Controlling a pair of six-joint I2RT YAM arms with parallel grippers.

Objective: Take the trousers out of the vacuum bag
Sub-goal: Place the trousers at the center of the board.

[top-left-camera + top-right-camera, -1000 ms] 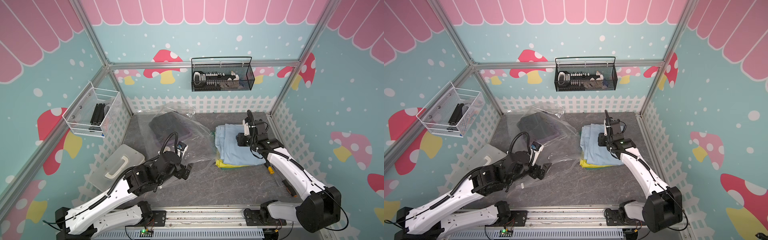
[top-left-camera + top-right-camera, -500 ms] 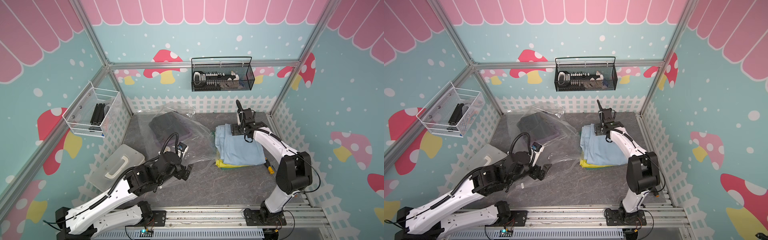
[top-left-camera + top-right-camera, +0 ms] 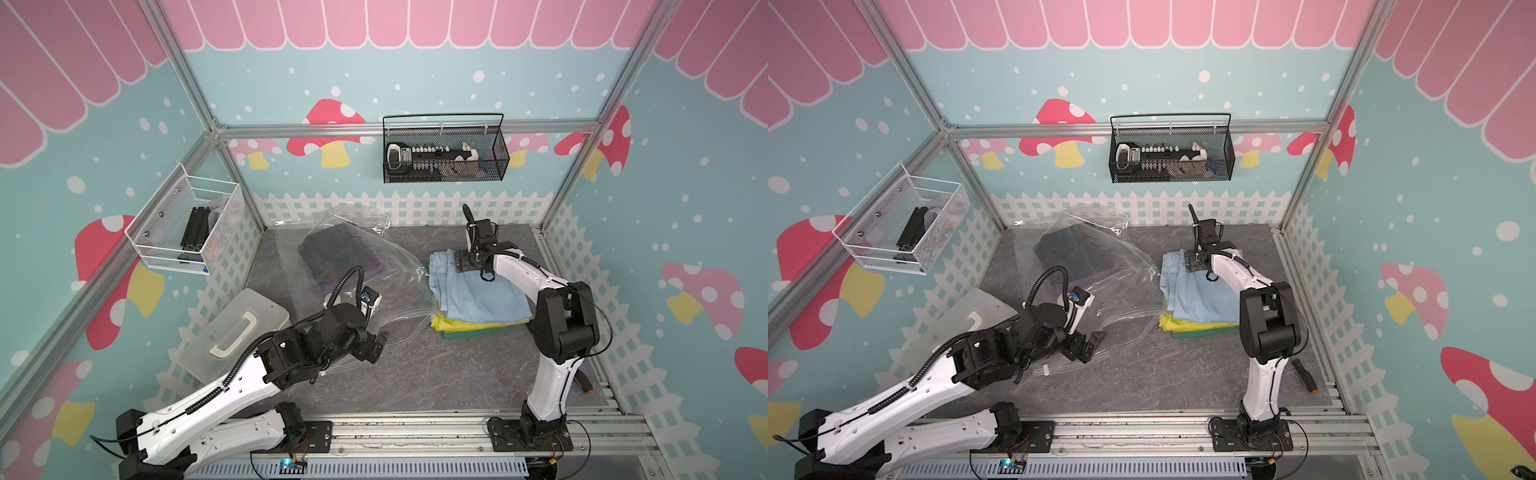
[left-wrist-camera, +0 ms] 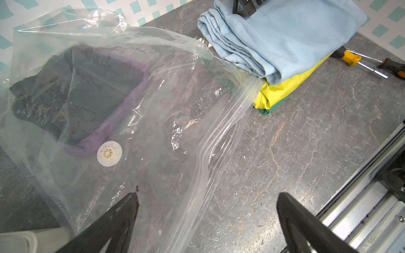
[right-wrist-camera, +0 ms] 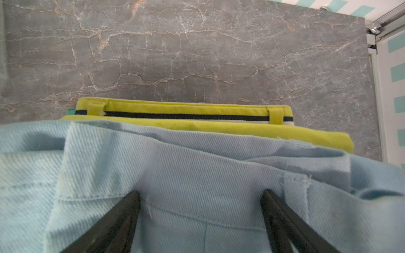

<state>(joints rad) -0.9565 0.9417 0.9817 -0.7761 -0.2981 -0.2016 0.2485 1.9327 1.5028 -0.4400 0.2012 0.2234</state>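
Up front, the left gripper [image 4: 208, 197] hung wide open above the vacuum bag [image 4: 166, 114] near its zip edge [image 4: 219, 135], holding nothing. Further in, the light blue trousers [image 3: 478, 286] topped the yellow and green pile [image 3: 469, 326] on the desk [image 3: 415, 374], and the right gripper [image 5: 201, 192] spread open over them, that pair looking delivered. Deepest, the dark trousers [image 4: 87, 92] and purple trousers [image 4: 131, 98] lay inside the bag. Next, I'd say, an arm had to reach through the mouth for one.

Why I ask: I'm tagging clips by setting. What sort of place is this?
Likely a staged robot test booth: a left arm and right arm bolted to a rail, an aluminium frame holding printed mushroom walls, a wall-hung wire basket.
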